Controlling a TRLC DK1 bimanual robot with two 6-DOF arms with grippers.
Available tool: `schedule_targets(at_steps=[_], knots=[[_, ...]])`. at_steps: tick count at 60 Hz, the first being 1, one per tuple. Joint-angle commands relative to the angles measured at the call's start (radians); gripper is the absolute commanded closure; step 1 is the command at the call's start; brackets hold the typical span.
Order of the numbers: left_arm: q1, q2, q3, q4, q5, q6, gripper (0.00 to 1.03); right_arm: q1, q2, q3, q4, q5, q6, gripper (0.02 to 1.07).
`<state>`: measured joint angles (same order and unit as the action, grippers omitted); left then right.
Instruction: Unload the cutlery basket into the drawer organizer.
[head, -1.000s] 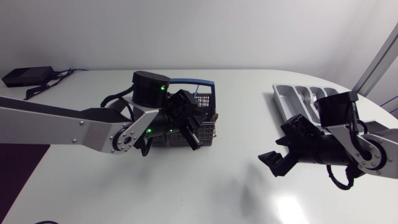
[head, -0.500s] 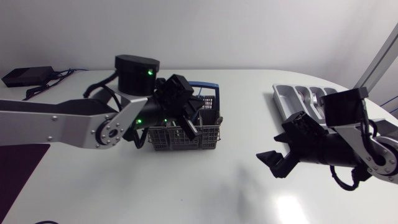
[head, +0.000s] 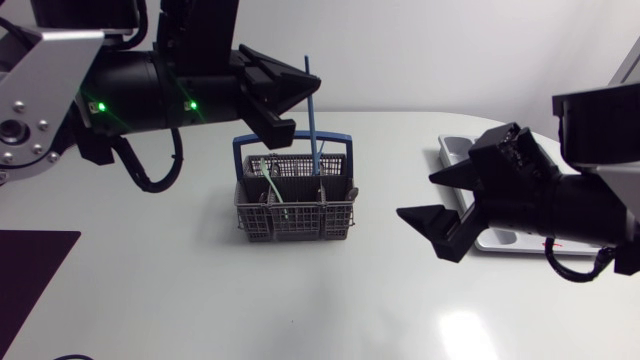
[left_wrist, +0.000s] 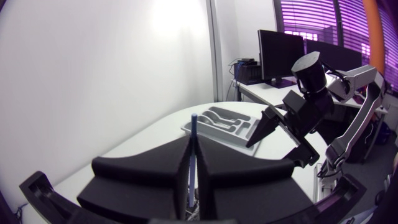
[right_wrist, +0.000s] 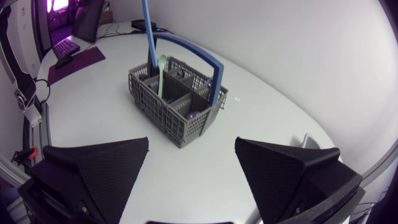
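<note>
A grey wire cutlery basket (head: 295, 218) with a blue carry handle stands mid-table, also seen ahead of my right gripper (right_wrist: 177, 99). My left gripper (head: 302, 100) hangs high above it, shut on a thin blue utensil handle (head: 318, 150) whose lower end still dips into the basket. In the left wrist view the fingers pinch that blue handle (left_wrist: 194, 124) upright. My right gripper (head: 418, 195) hovers open and holds nothing, to the right of the basket. The grey drawer organizer (head: 452, 150) lies at the far right, mostly hidden behind my right arm, and shows beyond the left gripper (left_wrist: 227, 127).
A pale green-handled utensil (right_wrist: 160, 71) and other cutlery stand in the basket's compartments. The basket's blue handle arch (head: 290, 140) rises right beside the lifted utensil. White tabletop stretches between basket and organizer.
My left gripper closed on the blue utensil in the basket and rose steeply, drawing it upward. My right arm lifted somewhat, its gripper staying open.
</note>
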<state>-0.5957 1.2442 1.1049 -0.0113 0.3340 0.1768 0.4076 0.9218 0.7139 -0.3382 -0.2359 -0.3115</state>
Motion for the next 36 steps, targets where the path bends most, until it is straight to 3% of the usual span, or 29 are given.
schedule_targets(at_steps=[1,11,22,33,36], knots=[[0.004,0.012,0.026,-0.036,0.050,-0.099,1.00,0.045,0.003,0.065,-0.010,-0.005,0.058,0.07],[0.047,0.064,0.085,-0.101,0.218,-0.234,1.00,0.115,0.091,0.179,-0.013,-0.011,0.112,0.08],[0.062,0.103,0.124,-0.125,0.303,-0.303,1.00,0.186,0.200,0.245,-0.004,-0.025,0.126,0.13],[0.070,0.138,0.144,-0.134,0.336,-0.333,1.00,0.215,0.250,0.256,0.007,-0.039,0.126,0.17],[0.070,0.139,0.145,-0.136,0.336,-0.336,1.00,0.218,0.259,0.259,0.011,-0.039,0.126,0.23]])
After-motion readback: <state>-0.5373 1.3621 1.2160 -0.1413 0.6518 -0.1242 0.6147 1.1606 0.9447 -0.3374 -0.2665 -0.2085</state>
